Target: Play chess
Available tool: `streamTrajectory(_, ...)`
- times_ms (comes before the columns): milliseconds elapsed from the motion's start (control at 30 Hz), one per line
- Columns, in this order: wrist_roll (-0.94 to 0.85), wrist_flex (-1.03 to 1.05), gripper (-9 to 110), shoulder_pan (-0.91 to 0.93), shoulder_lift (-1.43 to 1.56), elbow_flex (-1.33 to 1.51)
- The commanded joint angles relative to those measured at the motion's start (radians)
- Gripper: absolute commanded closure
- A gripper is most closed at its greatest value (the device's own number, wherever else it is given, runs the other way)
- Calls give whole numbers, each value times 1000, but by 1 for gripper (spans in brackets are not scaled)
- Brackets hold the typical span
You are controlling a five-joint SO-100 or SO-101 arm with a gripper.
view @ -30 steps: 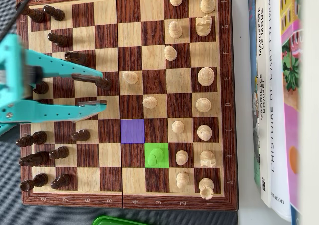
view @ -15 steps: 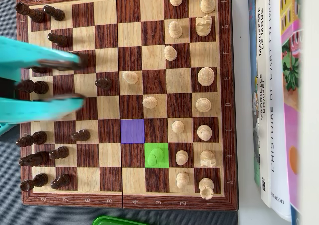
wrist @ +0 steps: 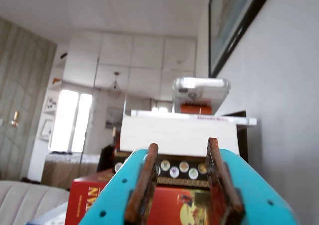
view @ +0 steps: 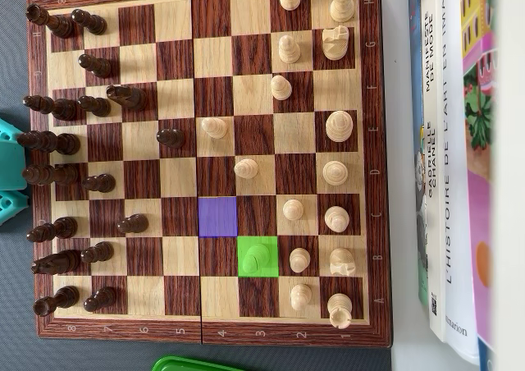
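desk (view: 402,338) carries the chessboard (view: 205,326), with some desk showing beside it in the overhead view | books (view: 447,182) stacked along its right edge | green-marked pawn (view: 257,256) toward the board's bottom edge | my jaws (wrist: 182,150) apart, empty, raised

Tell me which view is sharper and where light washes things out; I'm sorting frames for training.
Overhead view: sharp and evenly lit, the chessboard squares and pieces crisp, shadows short and soft. Wrist view: soft overall, the gripper close to the lens and blurred, the bright window blown out to white, the background room hazy.
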Motion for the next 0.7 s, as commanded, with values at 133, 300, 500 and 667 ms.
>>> streamTrajectory(133, -6, -293, 86, 9, 11, 20)
streamTrajectory(300, -6, -494, 86, 9, 11, 20)
streamTrajectory(500, -6, -713, 86, 9, 11, 20)
streamTrajectory(667, -8, -864, 86, 9, 11, 20)
